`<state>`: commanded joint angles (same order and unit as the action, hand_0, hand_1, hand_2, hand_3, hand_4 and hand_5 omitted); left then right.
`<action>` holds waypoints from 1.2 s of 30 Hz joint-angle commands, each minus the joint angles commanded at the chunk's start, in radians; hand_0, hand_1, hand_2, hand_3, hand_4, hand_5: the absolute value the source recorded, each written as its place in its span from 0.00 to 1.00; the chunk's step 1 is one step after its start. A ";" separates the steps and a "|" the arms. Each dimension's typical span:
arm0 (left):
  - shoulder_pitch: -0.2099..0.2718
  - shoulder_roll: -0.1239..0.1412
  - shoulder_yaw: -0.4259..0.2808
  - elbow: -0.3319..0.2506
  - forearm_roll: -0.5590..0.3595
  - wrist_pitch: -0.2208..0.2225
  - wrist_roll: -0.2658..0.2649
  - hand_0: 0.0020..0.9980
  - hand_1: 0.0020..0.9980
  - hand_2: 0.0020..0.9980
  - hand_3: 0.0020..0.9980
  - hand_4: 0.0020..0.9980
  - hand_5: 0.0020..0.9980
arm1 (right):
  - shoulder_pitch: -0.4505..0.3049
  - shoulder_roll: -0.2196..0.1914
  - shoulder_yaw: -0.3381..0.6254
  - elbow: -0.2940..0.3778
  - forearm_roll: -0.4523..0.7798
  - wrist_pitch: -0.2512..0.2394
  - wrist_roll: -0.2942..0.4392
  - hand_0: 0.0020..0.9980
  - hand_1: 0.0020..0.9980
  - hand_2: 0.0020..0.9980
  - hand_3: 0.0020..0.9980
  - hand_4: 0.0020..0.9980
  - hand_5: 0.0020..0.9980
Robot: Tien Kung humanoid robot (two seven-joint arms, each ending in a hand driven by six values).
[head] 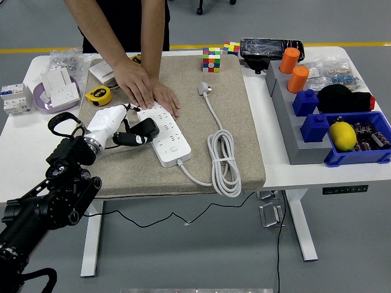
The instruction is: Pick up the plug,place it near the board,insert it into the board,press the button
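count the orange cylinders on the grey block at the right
2. One orange cylinder stands at the far end of the grey block; the second orange cylinder stands just nearer the camera on the next step. None seems hidden.

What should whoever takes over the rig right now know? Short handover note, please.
Left hand: shut on the black plug, held at the left edge of the white board.
Right hand: not in view.
A person's hands press the board's far end onto the tan mat.
Done: plug picked up and brought to the board.
Left: insert it into a socket, then press the button at the board's near end.
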<state>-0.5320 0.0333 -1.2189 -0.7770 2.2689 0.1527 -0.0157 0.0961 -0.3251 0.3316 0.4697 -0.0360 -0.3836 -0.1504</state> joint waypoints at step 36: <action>-0.009 -0.005 0.002 -0.002 0.000 -0.005 0.001 0.75 0.83 0.79 0.81 1.00 0.53 | 0.004 -0.001 0.003 0.001 0.000 0.001 0.000 0.89 0.86 0.83 0.84 1.00 1.00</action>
<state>-0.5410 0.0286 -1.2172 -0.7792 2.2689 0.1480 -0.0142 0.0997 -0.3264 0.3345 0.4709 -0.0356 -0.3829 -0.1501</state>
